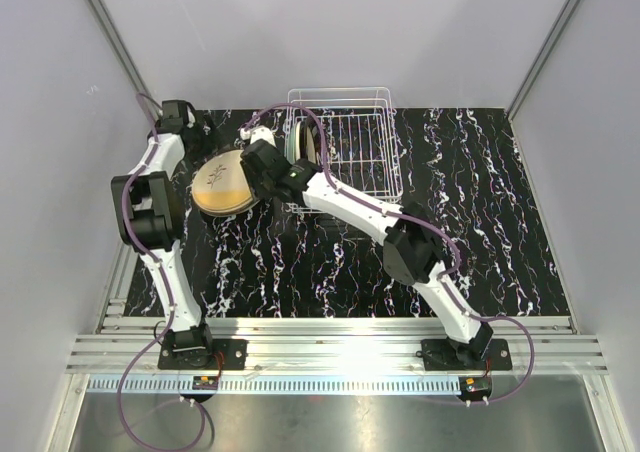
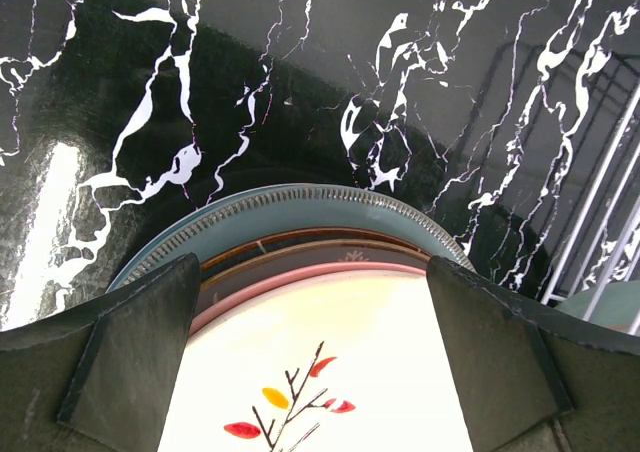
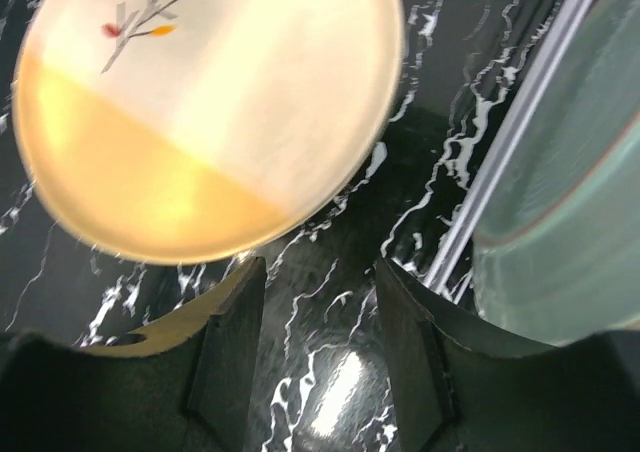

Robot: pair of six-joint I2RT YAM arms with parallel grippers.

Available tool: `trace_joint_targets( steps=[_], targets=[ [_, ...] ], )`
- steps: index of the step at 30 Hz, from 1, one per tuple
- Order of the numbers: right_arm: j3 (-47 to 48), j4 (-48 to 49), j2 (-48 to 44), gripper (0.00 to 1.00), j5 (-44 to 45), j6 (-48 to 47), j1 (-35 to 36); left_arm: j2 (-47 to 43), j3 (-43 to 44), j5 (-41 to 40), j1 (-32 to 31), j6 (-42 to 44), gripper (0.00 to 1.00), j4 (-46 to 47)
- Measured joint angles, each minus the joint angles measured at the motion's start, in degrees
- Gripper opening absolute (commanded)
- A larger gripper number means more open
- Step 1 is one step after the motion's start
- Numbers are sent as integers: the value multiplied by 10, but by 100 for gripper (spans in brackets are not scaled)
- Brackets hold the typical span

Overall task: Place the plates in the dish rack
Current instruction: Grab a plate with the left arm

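A stack of plates (image 1: 222, 187) lies on the table left of the white wire dish rack (image 1: 350, 142). The top plate is cream with a pink rim and a leaf motif (image 2: 330, 362); brown-rimmed and pale green (image 2: 300, 207) plates lie under it. One pale green plate (image 1: 300, 142) stands on edge at the rack's left end. My left gripper (image 1: 207, 142) is open, its fingers (image 2: 140, 342) spread over the stack's far edge. My right gripper (image 1: 258, 159) is half open and empty (image 3: 320, 272), above the table between the stack (image 3: 200, 102) and the racked green plate (image 3: 570, 202).
The table is black marble-patterned (image 1: 450, 192). A rack wire (image 3: 520, 122) runs close to the right of my right gripper. Grey walls enclose the back and both sides. The right arm reaches diagonally across the table's middle.
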Motion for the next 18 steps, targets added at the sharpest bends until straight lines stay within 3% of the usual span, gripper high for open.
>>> trace_joint_targets(
  steps=[18],
  targets=[
    [108, -12, 95, 49, 0, 61, -12, -3, -7, 30, 15, -14, 99, 5]
  ],
)
